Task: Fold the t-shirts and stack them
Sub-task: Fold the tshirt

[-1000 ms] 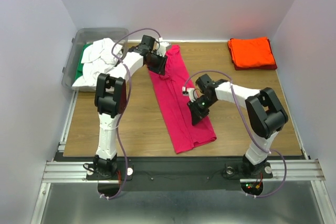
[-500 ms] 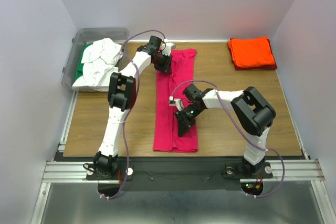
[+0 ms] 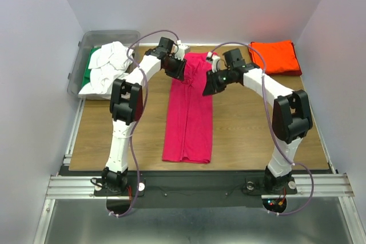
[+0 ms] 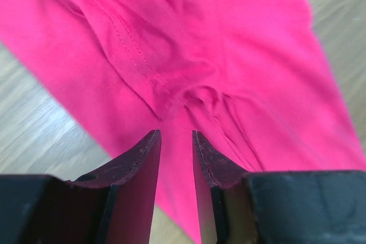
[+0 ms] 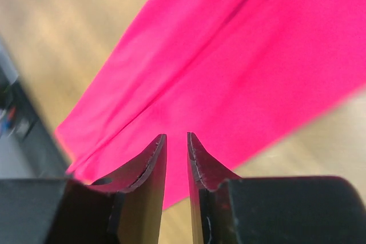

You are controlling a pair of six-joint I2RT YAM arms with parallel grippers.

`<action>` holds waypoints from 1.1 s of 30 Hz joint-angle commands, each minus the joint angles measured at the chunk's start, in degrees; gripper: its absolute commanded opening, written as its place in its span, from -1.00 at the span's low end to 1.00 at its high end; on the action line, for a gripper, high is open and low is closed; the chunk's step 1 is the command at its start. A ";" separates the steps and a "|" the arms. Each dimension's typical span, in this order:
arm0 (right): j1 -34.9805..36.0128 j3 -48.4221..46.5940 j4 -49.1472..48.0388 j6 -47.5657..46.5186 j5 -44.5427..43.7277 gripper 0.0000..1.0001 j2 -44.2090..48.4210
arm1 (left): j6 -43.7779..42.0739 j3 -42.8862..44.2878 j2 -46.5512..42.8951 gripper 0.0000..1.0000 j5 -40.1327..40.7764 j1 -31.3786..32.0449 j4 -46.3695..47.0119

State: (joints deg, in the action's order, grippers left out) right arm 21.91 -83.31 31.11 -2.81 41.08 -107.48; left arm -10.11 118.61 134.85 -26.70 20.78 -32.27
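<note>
The magenta-pink t-shirt (image 3: 189, 124) lies on the table as a long narrow strip, folded lengthwise, running from the back to the front edge. My left gripper (image 3: 177, 74) is over its far left corner, where the cloth (image 4: 229, 38) puckers just ahead of the tips (image 4: 174, 132); the jaws stand a narrow gap apart. My right gripper (image 3: 210, 84) is at the strip's far right edge, well above the cloth (image 5: 257, 55), with the jaws (image 5: 176, 135) narrowly apart and empty. The orange-red t-shirt (image 3: 274, 56) lies folded at the back right.
A clear grey bin (image 3: 108, 34) at the back left holds crumpled white tees (image 3: 106, 67) and a green one (image 3: 91, 64). White walls close in the table on three sides. Bare wood (image 3: 263, 118) shows on both sides of the strip.
The pink shirt has swung from a slant to lie straight front to back. My right gripper left its lower part and moved up to its far right edge. The left gripper barely moved.
</note>
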 commanded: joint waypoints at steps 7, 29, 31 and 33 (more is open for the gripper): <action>-0.38 -18.72 -1.49 4.48 -17.35 -0.58 -16.07 | 1.93 -6.28 -6.17 -0.19 -2.65 -0.47 4.23; -2.49 -35.17 -2.46 6.33 -30.89 -0.60 -33.76 | 5.89 6.81 8.85 -0.33 0.33 -3.37 3.88; -2.49 -35.69 -2.46 5.36 -30.71 -0.51 -32.89 | 4.58 8.04 8.59 -0.25 0.51 -3.63 3.97; -2.49 -36.13 -2.29 3.61 -30.53 -0.35 -30.43 | 3.35 8.39 6.06 -0.16 -2.64 -3.90 3.71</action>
State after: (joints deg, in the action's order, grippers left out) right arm 19.94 -117.71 28.18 3.81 13.04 -139.46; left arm -3.66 124.20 142.91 -28.27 17.65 -26.22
